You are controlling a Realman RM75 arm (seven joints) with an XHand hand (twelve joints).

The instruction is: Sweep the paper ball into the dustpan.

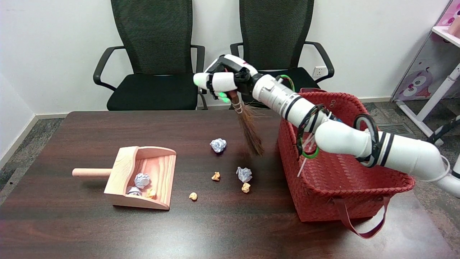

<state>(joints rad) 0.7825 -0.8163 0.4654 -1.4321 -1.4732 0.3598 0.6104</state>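
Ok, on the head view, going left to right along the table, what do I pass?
Wooden dustpan with paper balls inside → small tan scrap → white paper ball → second white paper ball → broom held by the right hand → red woven basket.

Right arm reaches in from lower right, stretched up-left; right hand [226, 80] fisted around broom [249, 131] handle, knuckles leftward.
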